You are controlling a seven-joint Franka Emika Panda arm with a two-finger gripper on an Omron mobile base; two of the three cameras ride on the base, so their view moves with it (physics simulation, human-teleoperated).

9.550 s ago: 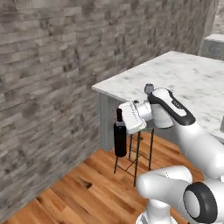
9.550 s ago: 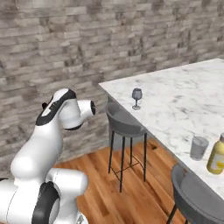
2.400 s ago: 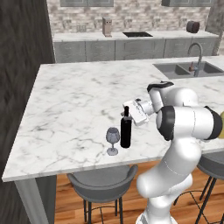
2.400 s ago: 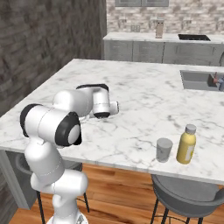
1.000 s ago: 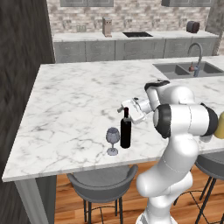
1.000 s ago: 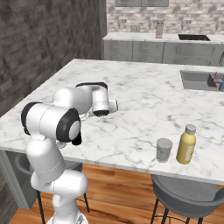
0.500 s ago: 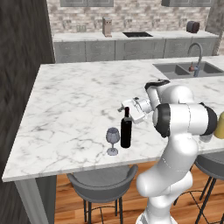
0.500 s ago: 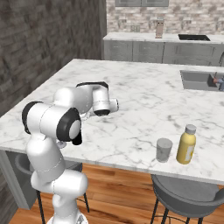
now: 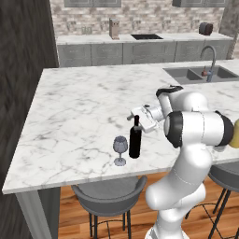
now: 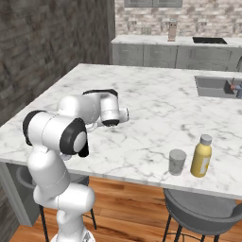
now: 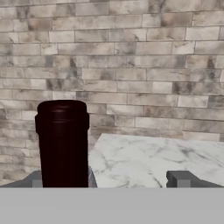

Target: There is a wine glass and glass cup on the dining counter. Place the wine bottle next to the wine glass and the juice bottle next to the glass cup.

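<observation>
On the kitchen island (image 9: 74,116), the wine bottle (image 9: 135,138) stands upright just beside the wine glass (image 9: 120,149). Behind the bottle's neck, the hand (image 9: 140,117) is spread wide, gripping nothing.

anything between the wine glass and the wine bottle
Nothing: in the left base view the wine glass and wine bottle stand side by side with only bare marble between.

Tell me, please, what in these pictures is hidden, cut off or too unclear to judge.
- Wine bottle, hand view: only its neck top; the picture's bottom cuts off the body.
- Hand, left base view: too small to judge its gap from the bottle.
- Sink, right base view: cut off by the right edge.
- Juice bottle: label print too small to read.
</observation>
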